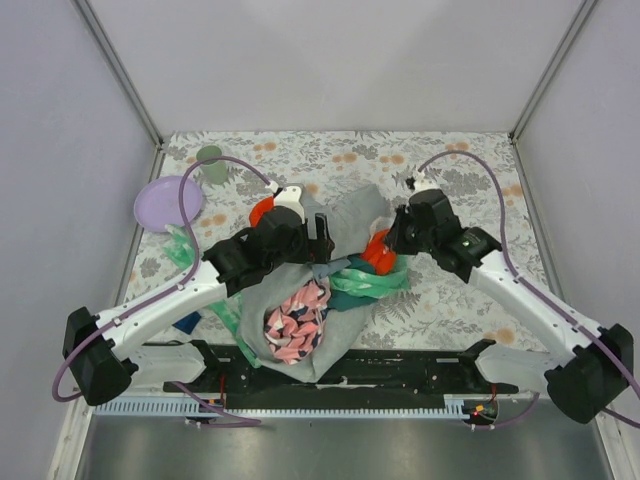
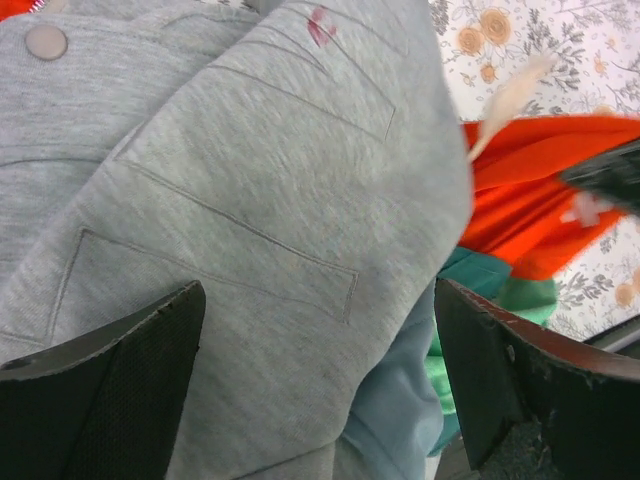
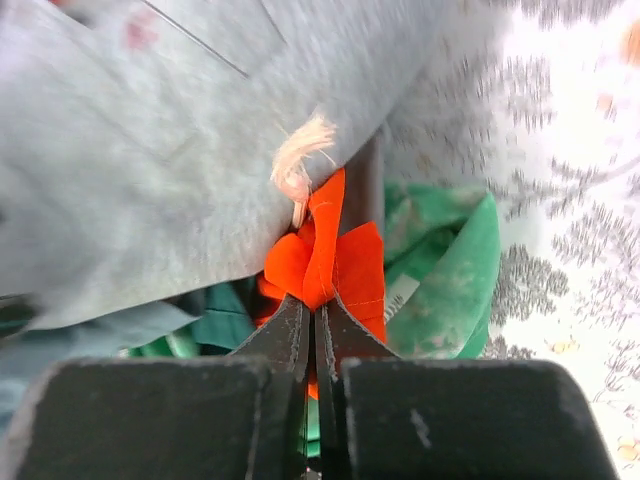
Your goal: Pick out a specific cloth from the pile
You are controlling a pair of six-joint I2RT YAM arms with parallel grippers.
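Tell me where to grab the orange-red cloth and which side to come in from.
Grip the bunched fold of the orange-red cloth that sticks out from under the grey garment on the right side of the pile, coming in from the right. Most of it lies buried; this fold is exposed. The right gripper has its jaws shut on that fold.

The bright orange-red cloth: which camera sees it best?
The right wrist view: the thin orange-red cloth sits close up, pinched in the right hand. The left wrist view shows a wider fold beside the big grey garment. From above, only small patches peek out.
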